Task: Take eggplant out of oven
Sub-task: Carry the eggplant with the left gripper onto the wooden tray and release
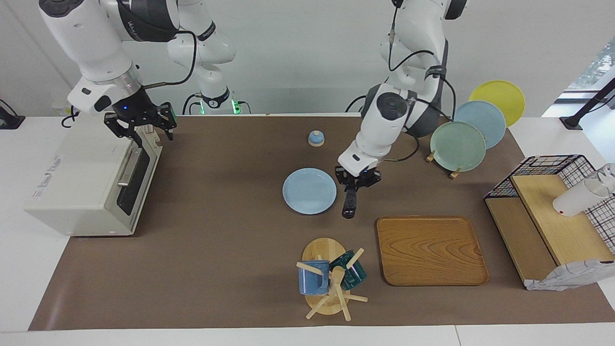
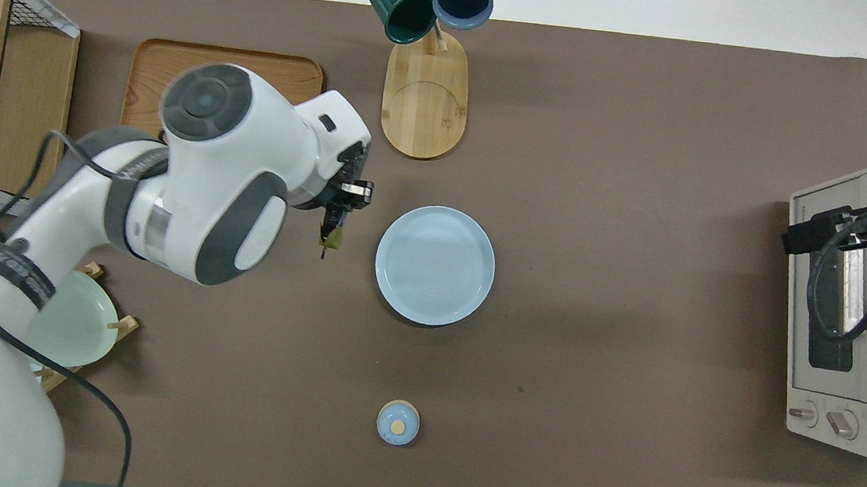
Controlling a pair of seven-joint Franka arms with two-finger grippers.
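My left gripper (image 1: 358, 181) is shut on the middle of the dark eggplant (image 1: 349, 204). The eggplant is held level over the brown mat, beside the light blue plate (image 1: 309, 190), well above the mat. In the overhead view the left gripper (image 2: 342, 203) covers most of the eggplant, and only its greenish tip (image 2: 331, 240) shows. The cream-white oven (image 1: 81, 182) stands at the right arm's end of the table with its dark glass door (image 1: 132, 185) up. My right gripper (image 1: 141, 127) is open and empty over the oven's top front edge; it also shows in the overhead view (image 2: 816, 233).
A wooden tray (image 1: 430, 250) lies farther from the robots than the eggplant. A mug tree (image 1: 331, 281) holds a blue and a green mug. A plate stand (image 1: 459, 146) and a wire rack with wooden shelves (image 1: 552, 216) are at the left arm's end. A small blue knob (image 1: 315, 138) sits near the robots.
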